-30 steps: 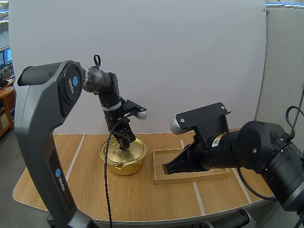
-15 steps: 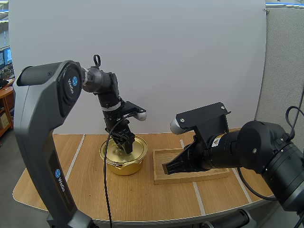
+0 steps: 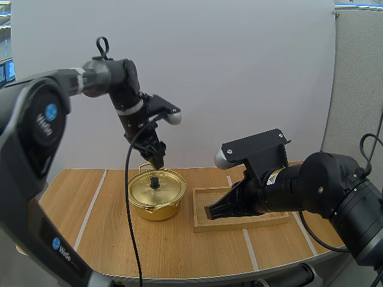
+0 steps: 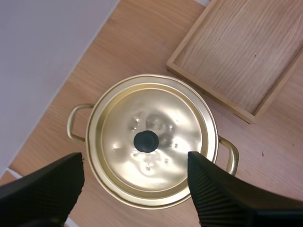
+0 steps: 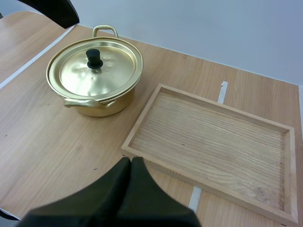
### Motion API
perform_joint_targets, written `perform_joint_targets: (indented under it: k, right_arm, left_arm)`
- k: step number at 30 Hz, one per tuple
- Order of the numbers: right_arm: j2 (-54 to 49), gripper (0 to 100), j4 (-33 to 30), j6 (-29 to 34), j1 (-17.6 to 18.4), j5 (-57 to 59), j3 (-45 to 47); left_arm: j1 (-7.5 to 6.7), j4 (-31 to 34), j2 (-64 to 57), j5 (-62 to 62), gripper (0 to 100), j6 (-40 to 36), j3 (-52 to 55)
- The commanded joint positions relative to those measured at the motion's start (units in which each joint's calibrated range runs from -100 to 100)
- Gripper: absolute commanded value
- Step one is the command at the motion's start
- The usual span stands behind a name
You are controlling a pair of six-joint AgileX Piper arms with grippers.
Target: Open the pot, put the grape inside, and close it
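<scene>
Two sets of jaws are over the bench point(image 3: 108, 233). The left jaws hang well above the golden pot point(image 3: 157, 202), spread wide apart and holding nothing. In the left wrist view their ribbed fingers point(image 4: 218, 194) stand on either side of the lid point(image 4: 156, 113), with air between. The lid sits closed on the pot, its black knob point(image 4: 146, 141) in the middle. The pot stands left of the bench's middle, toward the back edge, near the wooden tray point(image 5: 213, 137) but apart from it. The right jaws are pressed together into one dark wedge, well above the bench by the tray's near left corner. They do not touch it.
</scene>
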Motion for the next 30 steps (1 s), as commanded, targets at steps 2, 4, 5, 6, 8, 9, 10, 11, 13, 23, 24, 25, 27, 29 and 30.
perform_joint_targets:
  k: [2,4,5,6,8,9,10,11,13,23,24,25,27,29,30]
  right_arm:
    - [-0.6,0,0.3,-0.3,-0.2,-1.0,-0.1]
    - [-0.6,0,0.3,-0.3,-0.2,-1.0,-0.1]
    - [-0.6,0,0.3,-0.3,-0.2,-1.0,-0.1]
    - [-0.6,0,0.3,-0.3,-0.2,-1.0,-0.1]
    - [-0.6,0,0.3,-0.3,-0.2,-1.0,-0.1]
    - [-0.6,0,0.3,-0.3,-0.2,-1.0,-0.1]
    - [-0.6,0,0.3,-0.3,-0.2,-1.0,-0.1]
    - [-0.6,0,0.3,-0.3,-0.2,-1.0,-0.1]
    - [-0.6,0,0.3,-0.3,-0.2,-1.0,-0.1]
    - [-0.6,0,0.3,-0.3,-0.2,-1.0,-0.1]
    - [-0.6,0,0.3,-0.3,-0.2,-1.0,-0.1]
    - [-0.6,0,0.3,-0.3,-0.2,-1.0,-0.1]
    - [-0.6,0,0.3,-0.3,-0.2,-1.0,-0.1]
    - [-0.6,0,0.3,-0.3,-0.2,-1.0,-0.1]
    - [-0.6,0,0.3,-0.3,-0.2,-1.0,-0.1]
  left_arm:
    - [-0.08,-0.4,-6.3,0.5,100,-1.0,0.1]
    - [-0.08,0.1,-9.4,0.5,100,-2.0,0.1]
    - [-0.08,0.2,-11.1,0.5,100,-2.6,0.1]
    - [-0.08,0.2,-12.8,0.5,100,-3.1,0.1]
    - [-0.08,0.2,-15.8,0.5,100,-4.5,0.1]
    - [-0.08,0.2,-17.4,0.5,100,-5.2,0.1]
    - [-0.08,0.2,-19.0,0.5,100,-6.1,0.1]
    - [-0.08,0.2,-20.6,0.5,100,-6.9,0.1]
    - [-0.08,0.2,-23.6,0.5,100,-8.1,0.1]
    - [-0.08,0.2,-35.8,0.5,100,-12.7,1.1]
    - [-0.08,0.2,-37.1,0.5,100,-13.2,1.7]
    - [-0.08,0.2,-38.3,0.5,100,-13.6,2.4]
    - [-0.08,0.2,-40.8,0.5,96,-14.6,4.1]
    - [-0.08,0.2,-42.8,0.5,82,-15.8,5.7]
    - [-0.08,0.2,-44.1,0.5,73,-16.5,6.8]
